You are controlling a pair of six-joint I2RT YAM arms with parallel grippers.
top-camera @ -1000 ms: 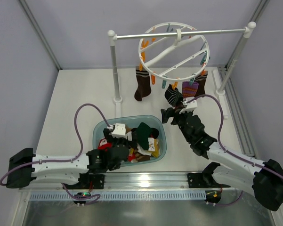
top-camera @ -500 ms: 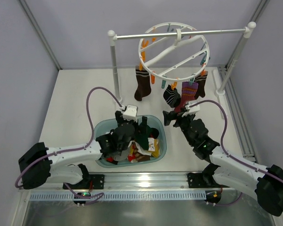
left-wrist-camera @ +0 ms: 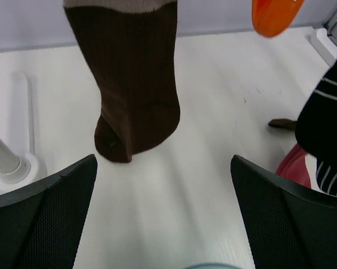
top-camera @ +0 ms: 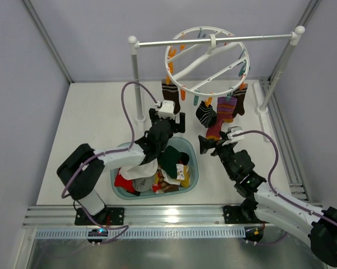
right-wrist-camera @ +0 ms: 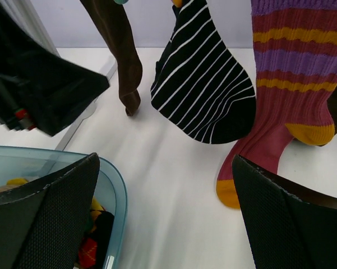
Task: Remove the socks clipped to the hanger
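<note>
1. The white desk sits inside grey walls. A white rail stand runs left to right along the far edge.
2. The hanger hooks on that rail, right of centre. Its ring is tilted, the right side lower. Four socks remain clipped to it.
3. I judge the step in hand to be the approach to the next sock. Nothing is gripped.
4. The left gripper is raised at the far centre of the desk, just before the dark brown sock. Its fingers are spread wide and empty.
5. The right gripper hangs near the right rim of the teal basin. It sits below the black striped sock and the purple-red striped sock. Its fingers are likewise apart and empty.
6. Each sock hangs with its long axis vertical, cuff up at the clip and foot down. In the left wrist view the brown toe turns toward the left edge. The orange toe also points down and left.
7. Next move, as I judge it: advance the left gripper until the brown sock lies between the fingers. Close on the leg, then pull straight down along the sock's axis to free the clip.
8. The basin near the front edge already holds loose socks.
</note>
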